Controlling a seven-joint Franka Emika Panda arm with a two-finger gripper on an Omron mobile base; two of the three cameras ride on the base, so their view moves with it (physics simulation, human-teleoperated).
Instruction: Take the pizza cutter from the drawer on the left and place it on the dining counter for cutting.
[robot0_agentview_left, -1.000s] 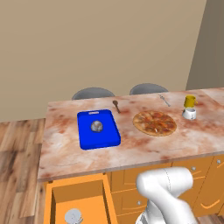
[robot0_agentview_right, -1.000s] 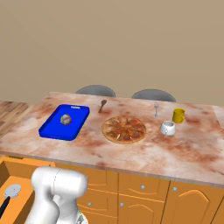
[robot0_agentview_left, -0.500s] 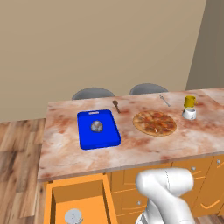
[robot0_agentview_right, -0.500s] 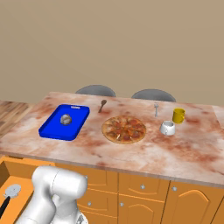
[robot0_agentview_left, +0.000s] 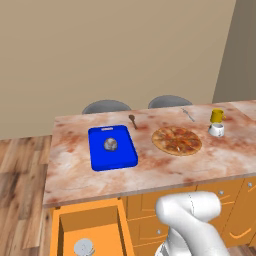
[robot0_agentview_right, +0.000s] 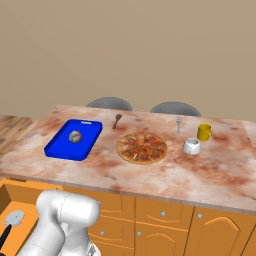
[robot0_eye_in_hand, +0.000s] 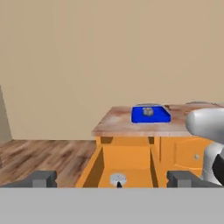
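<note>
Pizza cutter (robot0_agentview_right: 11, 223) lay in open drawer (robot0_agentview_left: 64, 223); probably light, rigid, round blade slippery, so best pinched across black handle. Gripper (robot0_eye_in_hand: 112, 178) spread wide, empty.

Blue cutting board (robot0_agentview_left: 112, 147) lies flat toward the left end of the surface, small grey round object (robot0_agentview_left: 110, 144) sitting on its middle. Brown wooden spoon (robot0_agentview_left: 132, 120) just beyond the board's far right corner. Pizza (robot0_agentview_left: 177, 140) right of the board, apart from it. Thin silver utensil (robot0_agentview_left: 188, 115) behind the pizza near the far edge. Yellow mug (robot0_agentview_left: 217, 116) and white cup (robot0_agentview_left: 216, 130) close together, right of the pizza. Two grey chair backs (robot0_agentview_right: 110, 104) behind the far edge. Wood plank floor (robot0_agentview_left: 20, 170) on the left.
</note>
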